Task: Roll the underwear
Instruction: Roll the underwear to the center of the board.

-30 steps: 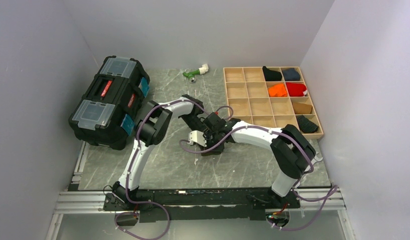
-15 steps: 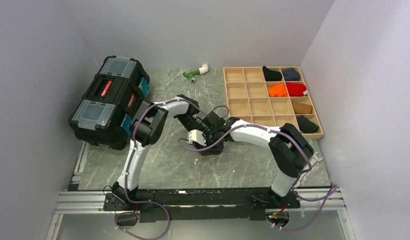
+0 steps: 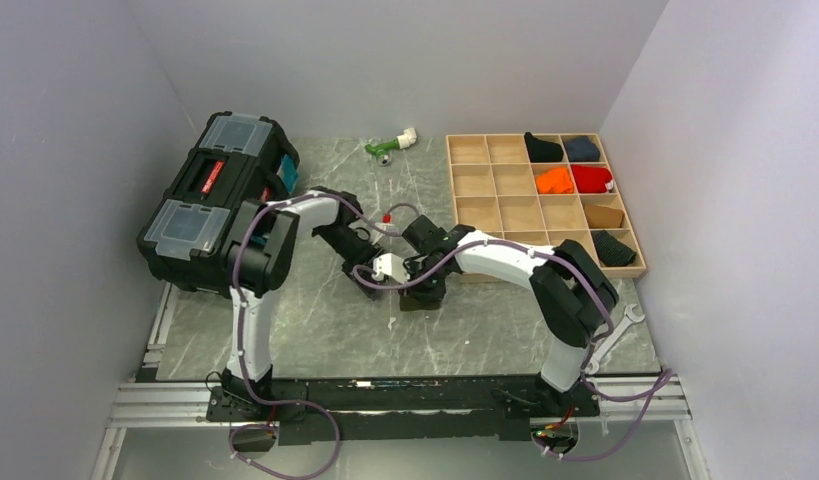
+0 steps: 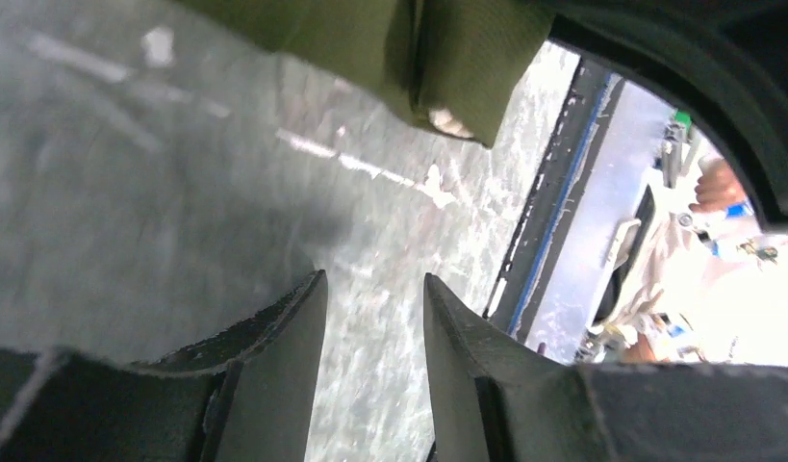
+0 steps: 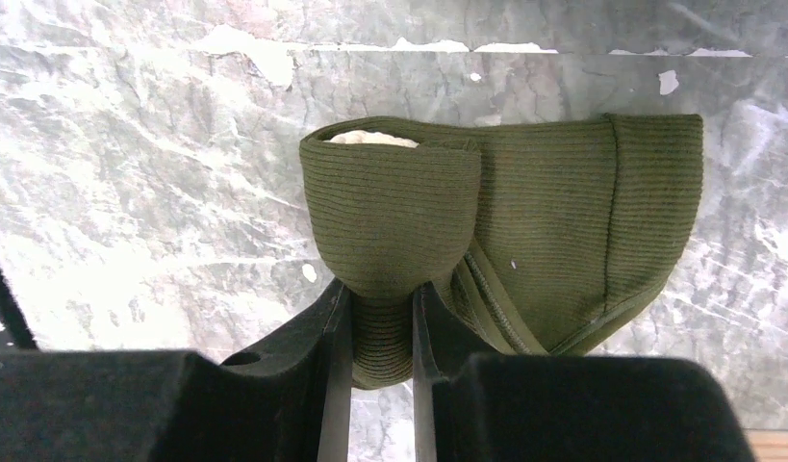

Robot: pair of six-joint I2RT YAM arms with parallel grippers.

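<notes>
The underwear [image 5: 563, 212] is olive-green ribbed cloth lying on the grey marbled table, its left part rolled into a thick fold with cream waistband [image 5: 370, 138] showing at the far end. My right gripper [image 5: 375, 289] is shut on the near end of that roll. My left gripper [image 4: 373, 279] is open with only bare table between its fingers. It sits a short way off the underwear [image 4: 447, 58], which lies ahead of it. In the top view the underwear [image 3: 422, 300] is a dark patch mostly hidden under the right wrist.
A black toolbox [image 3: 220, 200] stands at the left. A wooden compartment tray [image 3: 451, 200] at the back right holds several cloth rolls. A green and white object [image 3: 390, 146] lies at the back, and a wrench [image 3: 615, 335] lies by the right arm's base.
My left gripper has opened, let go of the cloth and drawn back to the left. The right gripper has stayed shut on the roll.
</notes>
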